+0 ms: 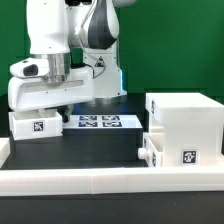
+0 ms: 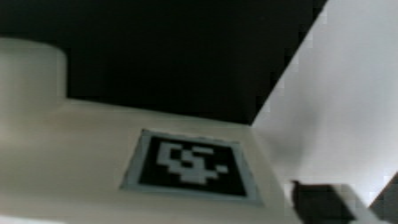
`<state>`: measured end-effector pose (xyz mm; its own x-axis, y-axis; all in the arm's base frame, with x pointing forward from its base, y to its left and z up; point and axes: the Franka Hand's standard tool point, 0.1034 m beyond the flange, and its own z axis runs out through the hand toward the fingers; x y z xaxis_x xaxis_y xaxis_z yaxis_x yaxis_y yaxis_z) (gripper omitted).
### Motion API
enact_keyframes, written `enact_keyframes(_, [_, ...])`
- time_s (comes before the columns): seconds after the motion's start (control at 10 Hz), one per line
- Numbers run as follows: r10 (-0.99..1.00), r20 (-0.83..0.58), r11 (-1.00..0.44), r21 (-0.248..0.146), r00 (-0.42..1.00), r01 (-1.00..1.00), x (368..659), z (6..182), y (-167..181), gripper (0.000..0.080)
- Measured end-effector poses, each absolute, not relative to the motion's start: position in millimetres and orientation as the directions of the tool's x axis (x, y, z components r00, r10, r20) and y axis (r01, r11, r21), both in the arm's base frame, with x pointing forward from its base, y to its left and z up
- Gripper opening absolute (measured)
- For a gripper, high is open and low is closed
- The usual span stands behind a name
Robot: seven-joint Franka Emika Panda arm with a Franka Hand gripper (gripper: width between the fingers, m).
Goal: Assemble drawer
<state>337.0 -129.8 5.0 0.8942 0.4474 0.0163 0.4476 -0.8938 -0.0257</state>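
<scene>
- White plastic cube-like casing [image 1: 185,120] of the drawer at 3 o'clock in the exterior view, standing on the black table [image 1: 110,148].
- Small shallow white plastic tray [image 1: 151,150] up against the casing, toward 4 o'clock.
- Second tray [image 1: 38,125], white with a black-and-white square tag [image 2: 187,165], at 9 o'clock, well apart from the casing.
- Two-finger gripper [image 1: 46,110] lowered onto the second tray; fingers about half open but hidden, so cannot tell whether gripping anything.
- Flat white marker board [image 1: 100,122] near centre, just beside the second tray.

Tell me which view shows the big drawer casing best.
The exterior view: the casing shows top and front at that view's right. The wrist view shows only a close white surface with a tag, not recognisably the casing.
</scene>
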Motion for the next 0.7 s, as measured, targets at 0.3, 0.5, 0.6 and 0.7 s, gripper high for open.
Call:
enact_keyframes(0.3, [0.45,0.018,-0.893,-0.025,0.893,0.45,338.3,5.3,-128.3,0.0063])
enact_keyframes(0.5, [0.458,0.019,-0.889,-0.023,0.889,0.458,340.7,6.1,-123.6,0.0042])
enact_keyframes(0.6, [0.462,0.02,-0.886,-0.022,0.887,0.462,342.7,6.9,-120.6,0.0042])
enact_keyframes(0.7, [0.471,0.023,-0.882,-0.019,0.882,0.471,345.7,8.4,-116.8,0.0042])
